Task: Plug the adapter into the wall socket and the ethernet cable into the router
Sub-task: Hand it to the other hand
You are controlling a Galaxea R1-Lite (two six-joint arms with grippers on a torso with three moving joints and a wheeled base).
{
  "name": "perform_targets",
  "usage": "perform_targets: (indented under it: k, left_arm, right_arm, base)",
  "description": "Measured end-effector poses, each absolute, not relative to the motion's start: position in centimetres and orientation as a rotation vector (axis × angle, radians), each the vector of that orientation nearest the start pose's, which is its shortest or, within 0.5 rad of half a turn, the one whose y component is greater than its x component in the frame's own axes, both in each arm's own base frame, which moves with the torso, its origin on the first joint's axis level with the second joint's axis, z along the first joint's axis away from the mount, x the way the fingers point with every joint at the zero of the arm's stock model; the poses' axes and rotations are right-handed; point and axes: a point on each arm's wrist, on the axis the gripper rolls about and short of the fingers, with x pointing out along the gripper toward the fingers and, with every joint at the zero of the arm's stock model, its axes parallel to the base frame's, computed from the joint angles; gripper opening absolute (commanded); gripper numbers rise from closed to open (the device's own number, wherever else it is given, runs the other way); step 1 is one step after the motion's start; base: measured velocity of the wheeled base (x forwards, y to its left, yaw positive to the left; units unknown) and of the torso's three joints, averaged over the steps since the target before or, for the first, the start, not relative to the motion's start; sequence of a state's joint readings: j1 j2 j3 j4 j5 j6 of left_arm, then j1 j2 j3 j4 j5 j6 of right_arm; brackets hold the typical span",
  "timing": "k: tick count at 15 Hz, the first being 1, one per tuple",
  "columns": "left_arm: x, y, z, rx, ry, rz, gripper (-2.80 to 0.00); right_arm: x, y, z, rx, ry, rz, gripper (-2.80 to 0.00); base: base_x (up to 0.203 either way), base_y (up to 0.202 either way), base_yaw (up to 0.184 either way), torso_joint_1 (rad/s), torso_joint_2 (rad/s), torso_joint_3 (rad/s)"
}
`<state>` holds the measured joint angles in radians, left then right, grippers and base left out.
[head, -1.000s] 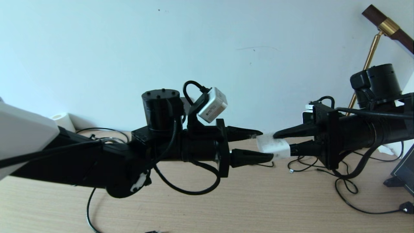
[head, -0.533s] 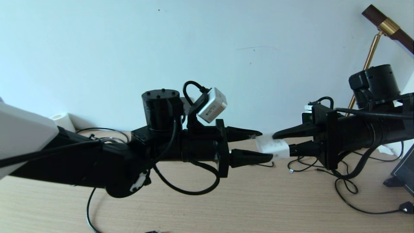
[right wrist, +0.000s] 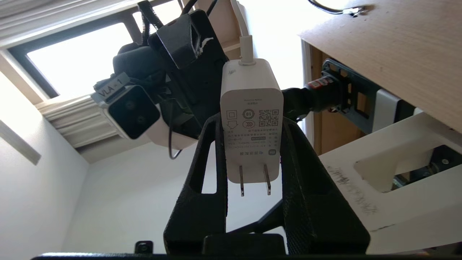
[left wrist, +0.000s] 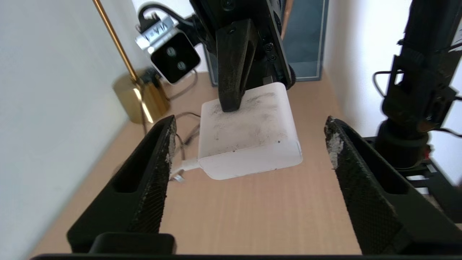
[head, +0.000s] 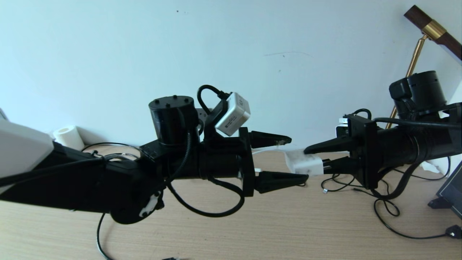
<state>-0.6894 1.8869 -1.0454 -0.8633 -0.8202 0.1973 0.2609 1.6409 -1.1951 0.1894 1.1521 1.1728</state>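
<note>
Adapter (head: 304, 163) held in midair above the bench (head: 288, 224), clamped in the right gripper (head: 319, 156) jaws, prongs pointing back toward that wrist. Left gripper (head: 294, 159) jaws spread wide either side of it, clear gaps on both flanks, not touching. Plenty of open bench below. QR code and small print on the adapter face, unreadable; "VLA-1" tag on the left wrist camera (right wrist: 126, 110).

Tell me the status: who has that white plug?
Right gripper clamped on small white cube-shaped adapter, mid-air. Left gripper jaws open around it, not gripping. Adapter's cable end between them.
</note>
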Motion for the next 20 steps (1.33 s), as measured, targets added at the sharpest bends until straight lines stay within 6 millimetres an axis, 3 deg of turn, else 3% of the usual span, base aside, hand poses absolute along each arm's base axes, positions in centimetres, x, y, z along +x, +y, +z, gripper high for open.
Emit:
perform_targets:
  k: [4, 8, 13, 20]
  left_arm:
    - [27.4, -22.9, 20.4, 0.312, -0.302, -1.444, 0.0]
    - [28.7, -21.9, 19.9, 0.465, -0.465, -1.327, 0.0]
    - [29.6, -22.5, 20.0, 0.487, -0.608, -1.274, 0.0]
    - [28.1, -23.7, 20.6, 0.534, -0.684, -1.3, 0.0]
  right_arm:
    - [27.9, 8.8, 25.6, 1.337, 1.426, 0.834, -2.8]
    - [30.7, 8.5, 26.9, 1.491, 1.563, 0.801, -2.8]
    - [33.4, 9.2, 25.2, 1.528, 1.674, 0.796, -2.8]
    - [35.1, 9.6, 23.4, 1.535, 1.747, 0.811, -2.8]
  base:
    - [0.0, 0.0, 0.0, 0.0, 0.0, 0.0]
    - [0.0, 0.0, 0.0, 0.0, 0.0, 0.0]
    - [0.0, 0.0, 0.0, 0.0, 0.0, 0.0]
    - [0.0, 0.0, 0.0, 0.0, 0.0, 0.0]
